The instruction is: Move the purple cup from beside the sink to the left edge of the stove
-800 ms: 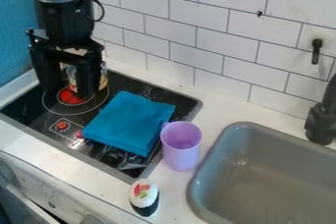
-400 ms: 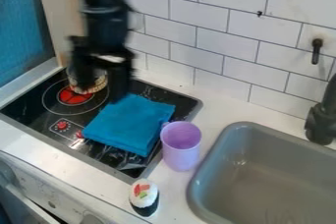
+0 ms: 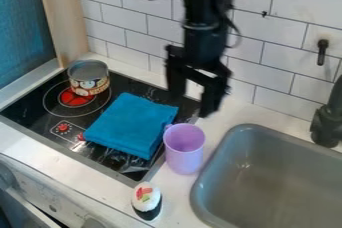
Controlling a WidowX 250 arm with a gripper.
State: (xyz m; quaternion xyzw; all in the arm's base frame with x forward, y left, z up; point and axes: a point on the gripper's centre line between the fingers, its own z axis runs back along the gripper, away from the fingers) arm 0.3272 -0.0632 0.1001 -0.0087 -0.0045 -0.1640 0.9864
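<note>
1. Gripper (image 3: 192,104): upper middle of the frame, pointing down, its two fingers set wide apart. It appears above the work surface, between the viewer and the tiled wall (image 3: 194,19), and hides part of the stove's far right corner.
2. Cup (image 3: 184,154): purple, upright on the counter (image 3: 87,178) just right of the stove, near the middle of the frame. It is below the gripper in the frame, with its handle at its upper left, close to the cloth.
3. Cloth (image 3: 130,124): blue, folded, lying across the middle of the stove (image 3: 137,173), left of the cup. It takes up much of the cooktop and crowds the cup on its handle side.
4. Can (image 3: 89,79): open-topped, with a patterned label, upright at the far edge of the red burner mark (image 3: 73,99), upper left. It is well apart from the gripper.
5. Sushi toy (image 3: 146,201): white top, dark lower part, at lower centre on the counter, nearer the viewer than the cup.
6. Sink (image 3: 280,182): grey basin, lower right. Its rim limits the space right of the cup.
7. Faucet (image 3: 327,124): black, at the right edge, rising beside the sink's far side. A black hook (image 3: 322,52) is fixed to the wall above it.
</note>
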